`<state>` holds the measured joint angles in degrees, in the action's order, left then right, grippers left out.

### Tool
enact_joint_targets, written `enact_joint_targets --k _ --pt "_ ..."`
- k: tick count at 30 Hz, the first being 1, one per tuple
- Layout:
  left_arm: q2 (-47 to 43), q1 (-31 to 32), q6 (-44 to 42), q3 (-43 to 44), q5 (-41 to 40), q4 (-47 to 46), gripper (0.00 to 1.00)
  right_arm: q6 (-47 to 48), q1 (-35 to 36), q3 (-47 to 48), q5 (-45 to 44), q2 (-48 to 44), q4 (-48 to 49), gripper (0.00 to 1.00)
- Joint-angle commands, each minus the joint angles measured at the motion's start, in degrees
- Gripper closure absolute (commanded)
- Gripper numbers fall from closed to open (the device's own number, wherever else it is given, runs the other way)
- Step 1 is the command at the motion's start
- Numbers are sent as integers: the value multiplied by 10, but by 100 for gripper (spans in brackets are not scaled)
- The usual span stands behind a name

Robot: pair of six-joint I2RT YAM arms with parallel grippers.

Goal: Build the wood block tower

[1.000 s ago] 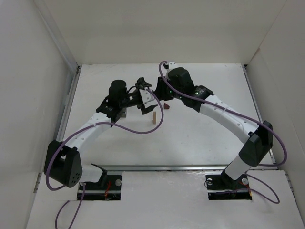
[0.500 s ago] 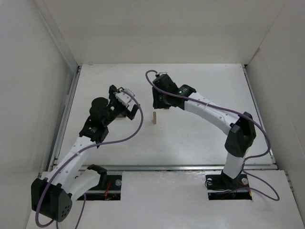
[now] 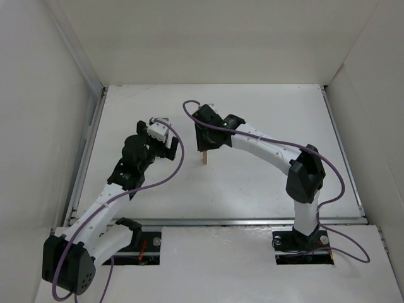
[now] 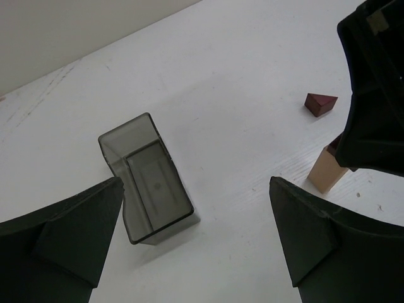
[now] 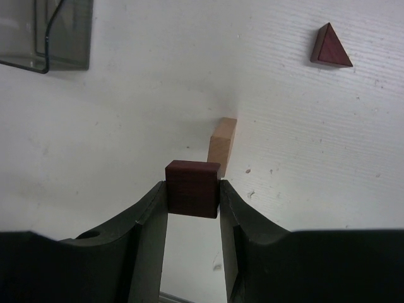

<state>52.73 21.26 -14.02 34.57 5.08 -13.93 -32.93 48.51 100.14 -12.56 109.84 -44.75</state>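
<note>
A slim light tan block (image 3: 204, 157) stands upright on the white table, also seen in the left wrist view (image 4: 328, 170) and the right wrist view (image 5: 221, 144). My right gripper (image 5: 193, 187) is shut on a small dark reddish-brown square block (image 5: 192, 189), held above and just near of the tan block's top. In the top view the right gripper (image 3: 205, 140) hangs right over the tan block. A dark reddish triangular block (image 5: 329, 47) lies flat on the table beyond, also in the left wrist view (image 4: 320, 103). My left gripper (image 4: 196, 189) is open and holds nothing, off to the left (image 3: 164, 145).
A dark translucent rectangular bin (image 4: 148, 180) lies on the table under the left gripper; its corner shows in the right wrist view (image 5: 47, 31). White walls enclose the table on the left, back and right.
The right gripper has lowered the dark square block over the tan block. The left arm has drawn back to the left, away from the tan block.
</note>
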Motion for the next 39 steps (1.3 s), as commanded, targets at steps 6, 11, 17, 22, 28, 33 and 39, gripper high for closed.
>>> enact_joint_targets --k 6,11,17,22,28,33,39 --pt "-22 -2 32 -13 -7 -35 0 -68 8 3 -38 2 -24 100" --pt "-22 -2 22 -13 -1 -40 0 -73 8 -8 -38 2 -10 100" --pt "-22 -2 16 -19 5 -40 0 -73 8 -8 -38 7 -5 100" --pt "-27 -2 16 -19 10 -35 0 -73 8 4 -38 13 1 100" --pt "-27 -2 16 -19 5 -35 0 -73 -3 -8 -21 13 16 100" --pt "-27 -2 16 -19 5 -35 0 -68 -3 -2 -16 19 16 100" --pt "-27 -2 16 -19 5 -35 0 -68 -3 -7 -16 24 16 100"
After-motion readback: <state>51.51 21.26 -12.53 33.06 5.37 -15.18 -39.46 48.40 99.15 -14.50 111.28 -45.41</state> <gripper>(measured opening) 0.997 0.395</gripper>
